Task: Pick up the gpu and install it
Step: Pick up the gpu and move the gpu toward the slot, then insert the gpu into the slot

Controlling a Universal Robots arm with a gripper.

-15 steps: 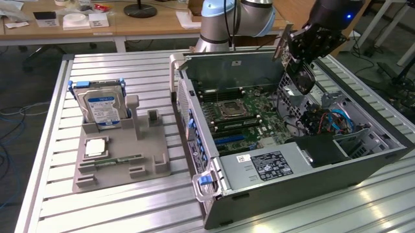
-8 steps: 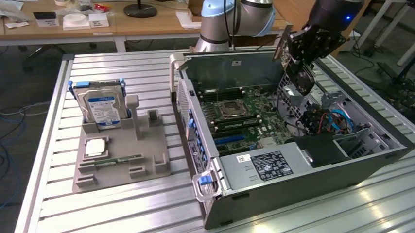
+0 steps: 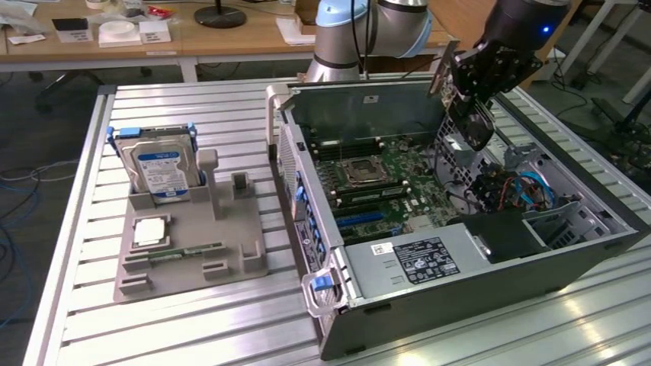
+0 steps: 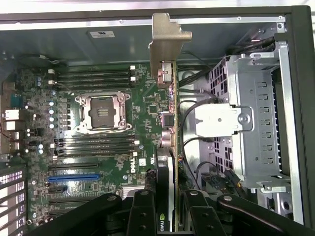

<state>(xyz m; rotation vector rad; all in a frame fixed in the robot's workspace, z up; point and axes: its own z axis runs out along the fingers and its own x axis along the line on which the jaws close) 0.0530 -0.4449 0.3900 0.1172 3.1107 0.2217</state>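
Note:
The gpu (image 3: 480,131) hangs over the right side of the open computer case (image 3: 458,267) in the exterior view, with my gripper (image 3: 478,95) shut on it. In the wrist view the gpu (image 4: 170,123) stands edge-on above the motherboard (image 4: 98,108), its silver end bracket (image 4: 167,34) pointing toward the case's back wall. My gripper (image 4: 167,209) clamps the card, with black fingers (image 4: 142,209) on either side of it. A blue expansion slot (image 4: 74,178) lies on the board, off to one side of the card.
A grey fixture (image 3: 194,267) on the slatted table (image 3: 81,229) holds a blue-labelled hard drive (image 3: 158,168), a processor (image 3: 149,231) and a green memory stick (image 3: 188,250). A metal drive cage (image 4: 246,123) with cables sits close beside the card. Desks stand behind the table.

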